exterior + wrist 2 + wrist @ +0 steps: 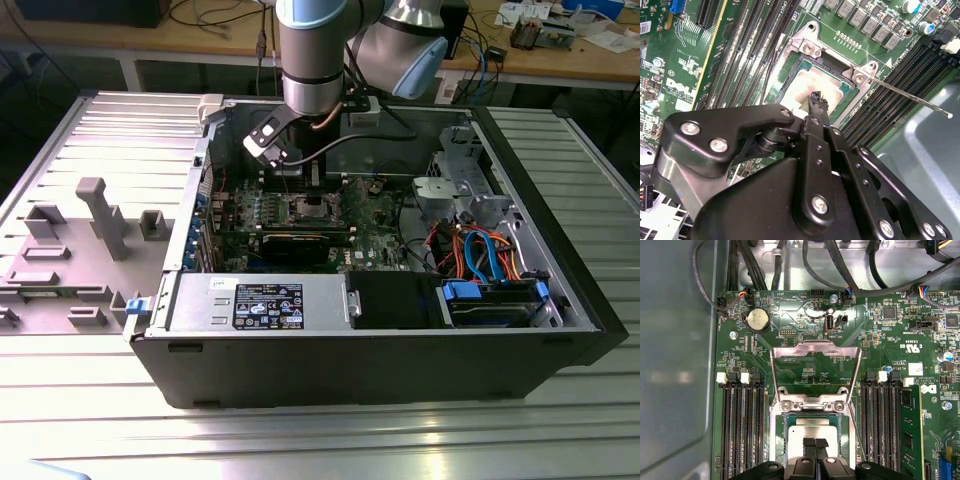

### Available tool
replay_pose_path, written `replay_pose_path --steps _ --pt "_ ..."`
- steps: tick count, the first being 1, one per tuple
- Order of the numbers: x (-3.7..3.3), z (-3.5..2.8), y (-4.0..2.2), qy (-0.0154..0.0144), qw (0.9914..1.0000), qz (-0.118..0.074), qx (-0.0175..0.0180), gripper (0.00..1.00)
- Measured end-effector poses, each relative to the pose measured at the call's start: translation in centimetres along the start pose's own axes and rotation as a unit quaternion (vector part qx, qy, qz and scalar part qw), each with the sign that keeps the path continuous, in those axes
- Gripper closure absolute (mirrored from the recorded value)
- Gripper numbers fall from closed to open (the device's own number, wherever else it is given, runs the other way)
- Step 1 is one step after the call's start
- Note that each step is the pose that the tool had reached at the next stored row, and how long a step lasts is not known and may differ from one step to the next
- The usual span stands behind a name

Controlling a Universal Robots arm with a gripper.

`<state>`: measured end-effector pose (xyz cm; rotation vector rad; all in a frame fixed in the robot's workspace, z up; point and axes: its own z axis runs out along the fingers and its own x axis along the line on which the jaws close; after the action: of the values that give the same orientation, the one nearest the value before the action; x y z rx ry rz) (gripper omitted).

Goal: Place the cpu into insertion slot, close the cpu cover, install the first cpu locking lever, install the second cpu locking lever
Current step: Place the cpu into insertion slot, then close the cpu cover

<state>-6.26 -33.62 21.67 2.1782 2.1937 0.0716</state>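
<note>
In the exterior view the slot (313, 208) sits under the arm (315, 60), coloured cables (480, 250) at its three o'clock. In the first wrist view the cover (815, 346) is open and the gripper (815, 444), fingertips together, is at the cpu (812, 431) lying in the slot.

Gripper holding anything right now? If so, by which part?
Nothing held. The gripper is shut, tips over the cpu, which lies in the insertion slot; cpu cover open.
</note>
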Motion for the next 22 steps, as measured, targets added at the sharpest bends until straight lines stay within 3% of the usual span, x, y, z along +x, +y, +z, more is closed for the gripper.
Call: replay_pose_path --steps 17,18,20,22 --pt "0.0 0.0 0.03 0.0008 1.0 0.0 0.0003 0.89" --pt "0.0 -0.03 0.04 0.0013 1.0 0.0 0.0017 0.89" --pt "-0.01 -0.11 0.07 0.0027 0.99989 0.0 0.0146 0.89" --pt "-0.01 -0.2 0.07 0.0028 0.99987 0.0 0.0156 0.89"
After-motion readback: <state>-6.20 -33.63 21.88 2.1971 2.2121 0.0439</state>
